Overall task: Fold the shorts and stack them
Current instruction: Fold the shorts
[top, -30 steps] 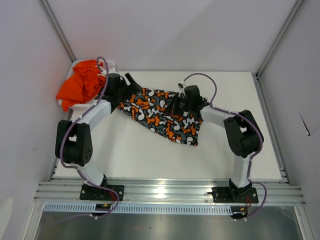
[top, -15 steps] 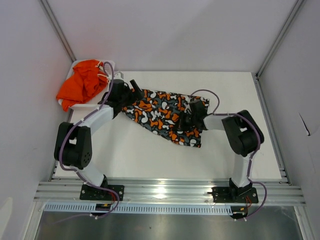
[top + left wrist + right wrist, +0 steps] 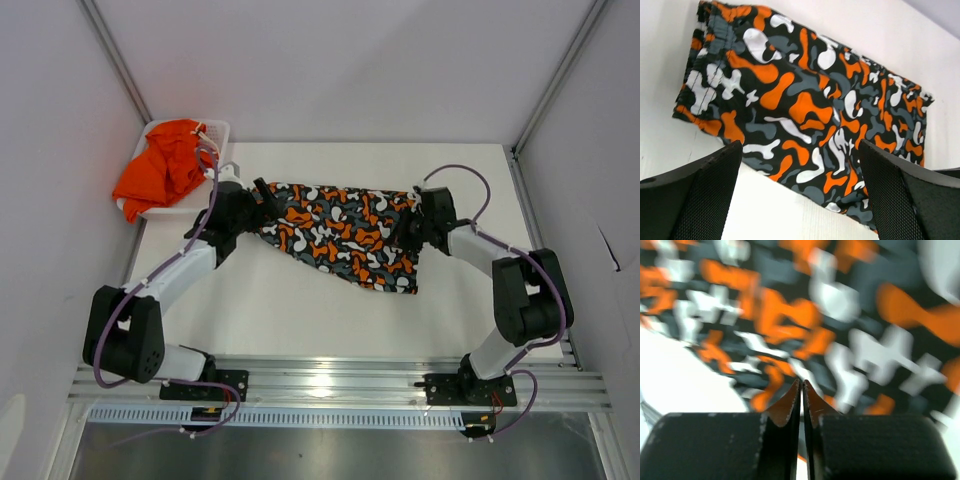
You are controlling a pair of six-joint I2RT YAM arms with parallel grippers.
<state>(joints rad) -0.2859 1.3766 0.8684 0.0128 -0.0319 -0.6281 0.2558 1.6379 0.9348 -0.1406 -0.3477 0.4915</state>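
Note:
The patterned shorts (image 3: 340, 232) lie spread flat across the middle of the table, waistband at the left; they fill the left wrist view (image 3: 805, 100) and the right wrist view (image 3: 840, 300), where they are blurred. My left gripper (image 3: 258, 196) is open and empty, hovering over the shorts' left end (image 3: 800, 145). My right gripper (image 3: 407, 229) is at the shorts' right edge, its jaws shut (image 3: 802, 383) with nothing seen between the tips. The plain orange shorts (image 3: 165, 168) lie bunched in the basket at the back left.
The white mesh basket (image 3: 219, 128) stands at the table's back left corner, just behind my left arm. Grey walls and metal frame posts close in the table on the left, back and right. A metal rail runs along the near edge.
Both grippers have moved nearer, the right one also to the right. The patterned shorts have shifted right and spread wider, their right edge following my right gripper. My left arm has stretched out lower.

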